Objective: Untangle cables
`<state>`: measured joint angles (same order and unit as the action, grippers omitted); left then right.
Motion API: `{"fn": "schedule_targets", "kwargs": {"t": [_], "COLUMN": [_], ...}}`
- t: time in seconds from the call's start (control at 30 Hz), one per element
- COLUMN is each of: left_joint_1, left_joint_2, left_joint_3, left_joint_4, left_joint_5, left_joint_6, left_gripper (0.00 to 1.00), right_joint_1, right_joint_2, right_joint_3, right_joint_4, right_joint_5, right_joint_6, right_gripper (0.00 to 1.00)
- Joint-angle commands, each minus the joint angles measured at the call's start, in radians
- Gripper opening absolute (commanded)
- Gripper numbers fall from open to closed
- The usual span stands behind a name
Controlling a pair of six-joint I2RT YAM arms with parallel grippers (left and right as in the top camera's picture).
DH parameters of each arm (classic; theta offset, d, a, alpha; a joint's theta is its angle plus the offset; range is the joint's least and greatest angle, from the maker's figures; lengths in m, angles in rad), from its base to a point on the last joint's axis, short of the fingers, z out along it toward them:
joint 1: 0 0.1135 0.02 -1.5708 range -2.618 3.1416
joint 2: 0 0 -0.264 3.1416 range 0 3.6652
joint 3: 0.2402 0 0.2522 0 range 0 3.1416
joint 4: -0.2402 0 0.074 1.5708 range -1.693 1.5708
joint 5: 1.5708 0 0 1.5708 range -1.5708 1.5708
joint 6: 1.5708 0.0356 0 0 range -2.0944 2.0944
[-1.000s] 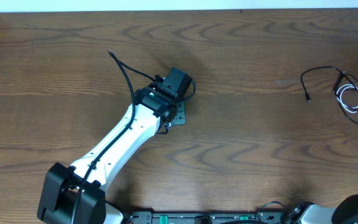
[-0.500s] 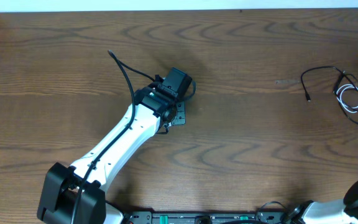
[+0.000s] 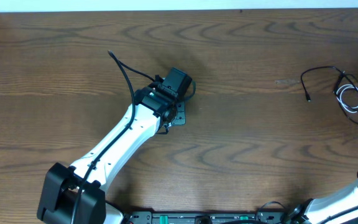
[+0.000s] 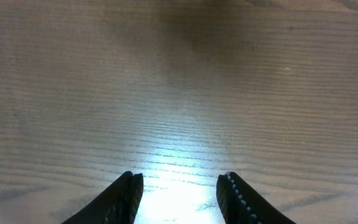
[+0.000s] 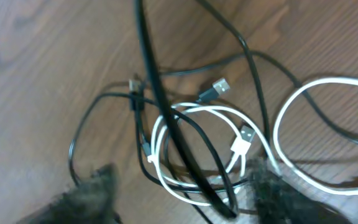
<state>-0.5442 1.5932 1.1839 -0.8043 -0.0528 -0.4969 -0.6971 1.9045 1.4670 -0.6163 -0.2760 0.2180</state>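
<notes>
- Brown wood-grain table (image 3: 260, 155) fills the overhead view, with a pale strip along its far edge.
- On the left, the left arm (image 3: 123, 140) reaches from the near edge out to the middle of the table. It lies just as it did a second ago.
- The left gripper (image 4: 180, 198) is seen in its own wrist view. Its two dark fingers (image 4: 126, 193) stand apart over bare wood with nothing between them, so it is open and holds nothing.
- At the far right lie the cables, in the same place as in the earlier frame.
- The black cable (image 3: 317, 70) arcs out to the left of the heap, and its small plug end (image 3: 307, 98) rests on the wood.
- The white cable (image 3: 344, 99) lies coiled just right of that, running toward the table's right edge.
- In the right wrist view the two are looped through each other, with several small plugs lying among the loops.
- At the near right corner, the right arm (image 3: 337, 205) has changed. A second ago a dark bulk sat low in the corner; now it stands farther up the right edge, and a white link shows below it.
- The right gripper (image 5: 182, 193) hangs over the tangle. Its blurred fingers (image 5: 95, 190) are spread to either side of the loops, parted and clamping nothing.
</notes>
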Motion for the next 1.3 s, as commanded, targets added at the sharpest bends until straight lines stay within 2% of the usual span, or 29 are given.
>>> {"fn": "schedule_targets", "kwargs": {"t": [0.0,0.03,0.07,0.13,0.3,0.37,0.67,0.93,1.1,1.27], "left_joint_1": [0.004,0.004,0.004,0.004,0.004,0.004,0.004,0.004,0.004,0.004], "left_joint_2": [-0.008,-0.008,-0.008,-0.008,-0.008,-0.008,-0.008,-0.007,-0.007,-0.007], "left_joint_3": [0.005,0.005,0.005,0.005,0.005,0.005,0.005,0.005,0.005,0.005], "left_joint_4": [-0.003,-0.003,-0.003,-0.003,-0.003,-0.003,-0.004,-0.011,-0.012,-0.018], "left_joint_5": [0.0,0.001,0.0,0.0,0.0,0.001,0.001,0.0,0.0,0.0], "left_joint_6": [0.002,0.002,0.002,0.002,0.002,0.002,0.003,0.003,0.003,0.003], "left_gripper": [0.44,0.44,0.44,0.44,0.44,0.44,0.44,0.44,0.44,0.44], "right_joint_1": [0.004,0.003,0.003,0.003,0.002,0.0,-0.013,-0.015,-0.016,-0.016], "right_joint_2": [0.027,0.031,0.035,0.042,0.072,0.094,0.143,0.143,0.143,0.143], "right_joint_3": [0.009,0.009,0.009,0.009,0.008,0.006,-0.032,-0.075,-0.106,-0.149], "right_joint_4": [-0.009,-0.026,-0.05,-0.113,-0.323,-0.394,-0.515,-0.573,-0.585,-0.576], "right_joint_5": [0.015,0.032,0.061,0.159,0.601,0.676,0.624,0.624,0.621,0.613], "right_joint_6": [-0.01,-0.009,-0.005,0.043,0.264,0.304,0.335,0.335,0.335,0.335], "right_gripper": [0.25,0.1,0.02,0.01,0.01,0.01,0.02,0.1,0.11,0.21]}}
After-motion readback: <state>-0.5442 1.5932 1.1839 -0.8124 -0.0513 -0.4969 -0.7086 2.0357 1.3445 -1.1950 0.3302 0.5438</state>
